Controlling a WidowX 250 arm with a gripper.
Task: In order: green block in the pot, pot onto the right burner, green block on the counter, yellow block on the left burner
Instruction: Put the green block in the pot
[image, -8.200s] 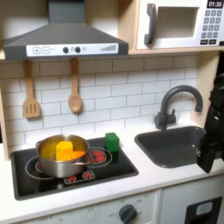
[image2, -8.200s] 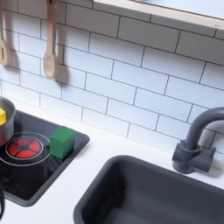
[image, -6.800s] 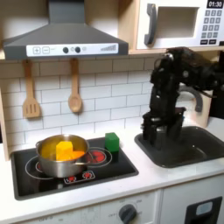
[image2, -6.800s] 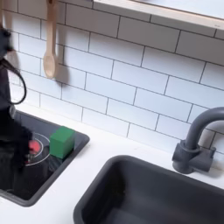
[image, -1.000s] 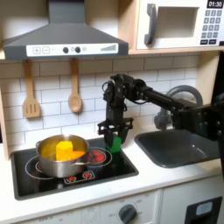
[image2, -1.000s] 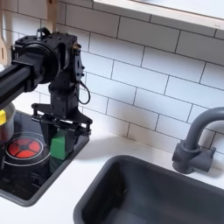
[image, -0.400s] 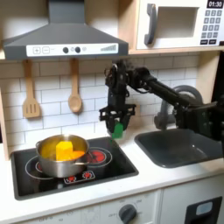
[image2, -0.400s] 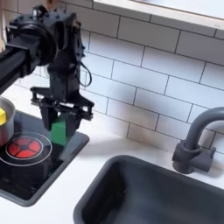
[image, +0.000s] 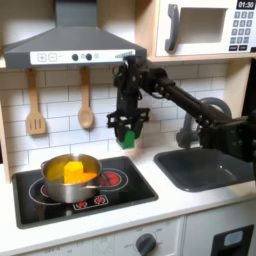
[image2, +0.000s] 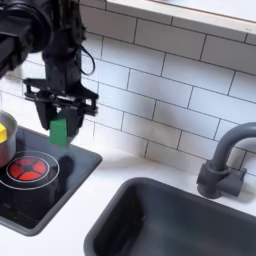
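I see the round shallow silver metal pot (image: 70, 176) on the black cooktop's (image: 120, 196) left burner in the first exterior view, the small yellow-orange cube (image: 74, 172) inside it. My pincer (image: 126, 137) hangs above the cooktop's right burner, clasping the small bright green cube (image: 127, 137). The grey sink (image: 208, 166) lies right of the cooktop, set in the pale cream-white table (image: 150, 212).

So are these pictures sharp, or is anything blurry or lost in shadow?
In the first exterior view, everything looks soft and low-detail, though the small bright green cube in the black gripper stands out. In the second exterior view, the arm's upper part is a dark, detail-poor mass, the round silver metal pot is cut by the second exterior view's left edge, and the grey sink's left inside is in dark shadow.
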